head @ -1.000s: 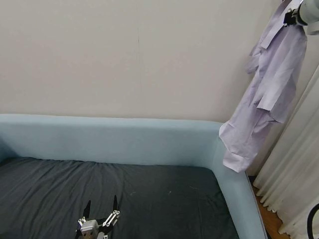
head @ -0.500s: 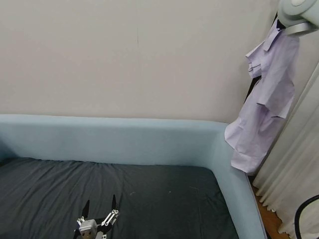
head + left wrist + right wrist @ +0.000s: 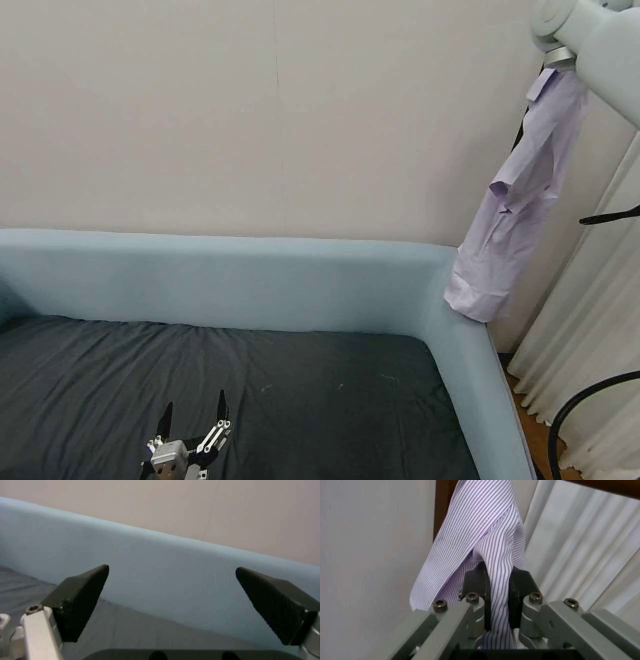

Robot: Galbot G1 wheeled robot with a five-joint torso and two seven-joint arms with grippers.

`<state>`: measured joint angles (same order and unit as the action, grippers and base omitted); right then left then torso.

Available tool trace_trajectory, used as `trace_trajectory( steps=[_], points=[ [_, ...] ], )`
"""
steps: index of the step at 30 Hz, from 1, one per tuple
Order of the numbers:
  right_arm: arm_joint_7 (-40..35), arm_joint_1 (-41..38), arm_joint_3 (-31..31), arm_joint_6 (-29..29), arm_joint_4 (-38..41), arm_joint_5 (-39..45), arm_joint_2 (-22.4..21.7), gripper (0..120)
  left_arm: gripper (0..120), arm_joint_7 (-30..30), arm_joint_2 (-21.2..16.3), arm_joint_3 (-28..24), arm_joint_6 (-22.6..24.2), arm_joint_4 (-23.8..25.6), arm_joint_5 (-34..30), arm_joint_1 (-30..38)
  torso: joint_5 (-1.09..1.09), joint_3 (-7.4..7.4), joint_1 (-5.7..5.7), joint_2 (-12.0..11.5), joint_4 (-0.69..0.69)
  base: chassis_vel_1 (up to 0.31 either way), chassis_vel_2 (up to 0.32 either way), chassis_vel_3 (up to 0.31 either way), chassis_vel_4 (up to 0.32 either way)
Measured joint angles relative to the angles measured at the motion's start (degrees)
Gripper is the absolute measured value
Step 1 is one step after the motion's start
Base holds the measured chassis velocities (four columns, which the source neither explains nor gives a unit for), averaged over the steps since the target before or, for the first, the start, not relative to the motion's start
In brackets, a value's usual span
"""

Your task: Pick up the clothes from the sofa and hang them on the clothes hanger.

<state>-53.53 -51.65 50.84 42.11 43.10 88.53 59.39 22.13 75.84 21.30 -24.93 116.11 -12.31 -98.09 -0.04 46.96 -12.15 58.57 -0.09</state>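
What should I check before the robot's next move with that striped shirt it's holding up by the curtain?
1. Right hand grip on the shirt: ok, shut on the striped fabric.
2. Shirt off the sofa seat: ok, it hangs high beside the sofa's end.
3. Hem clear of the sofa's corner: cannot tell, they overlap in the head view.
4. Shirt hooked on anything: cannot tell; a dark post stands behind it.
5. Left hand free: ok, open and low over the seat, holding nothing.
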Motion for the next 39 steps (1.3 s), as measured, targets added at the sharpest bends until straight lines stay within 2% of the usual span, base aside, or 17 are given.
trace_trajectory(
  steps=[6,13,25,31,35,38,39],
  points=[
    [4.52,1.16,-4.92,-0.09,-7.01,-6.34,2.64,7,100,0.27,-0.01,0.34,1.69,2.44,0.98,-1.57,-0.02,0.00,0.00,0.00,0.02,0.000,0.000,0.000,0.000],
    [7.01,3.17,-8.11,-0.18,-9.73,-10.60,3.20,7,100,0.43,-2.12,2.40,1.99,4.29,1.46,-2.85,0.00,-0.01,0.00,0.00,0.00,0.000,0.000,0.000,0.000],
    [8.47,5.58,-10.51,-0.33,-9.18,-11.61,2.71,7,100,0.36,-4.93,5.41,1.89,5.89,1.75,-4.29,-0.02,-0.01,0.00,0.00,-0.01,0.000,0.000,0.000,0.000],
    [9.59,6.67,-11.88,-0.58,-7.39,-14.59,3.02,7,100,0.41,-4.19,5.82,1.79,6.06,1.56,-4.52,0.00,-0.01,0.00,0.00,0.00,0.000,0.000,0.000,0.000],
    [10.27,6.68,-11.19,-0.59,-5.49,-15.53,2.27,19,100,0.41,-3.57,5.41,1.79,6.37,1.62,-4.55,-0.02,0.00,0.00,0.00,0.05,0.000,0.000,0.000,0.000],
    [10.24,7.00,-10.55,-0.96,-3.12,-16.60,0.81,33,100,0.41,-3.53,5.31,1.79,6.44,1.75,-4.75,0.00,0.00,0.00,0.00,0.03,0.000,0.000,0.000,0.000],
    [10.24,7.00,-10.55,-0.96,-3.12,-16.60,0.81,33,100,0.41,-3.53,5.31,1.79,6.44,1.75,-4.75,0.00,0.00,0.00,0.00,0.03,0.000,0.000,0.000,0.000]
  ],
)
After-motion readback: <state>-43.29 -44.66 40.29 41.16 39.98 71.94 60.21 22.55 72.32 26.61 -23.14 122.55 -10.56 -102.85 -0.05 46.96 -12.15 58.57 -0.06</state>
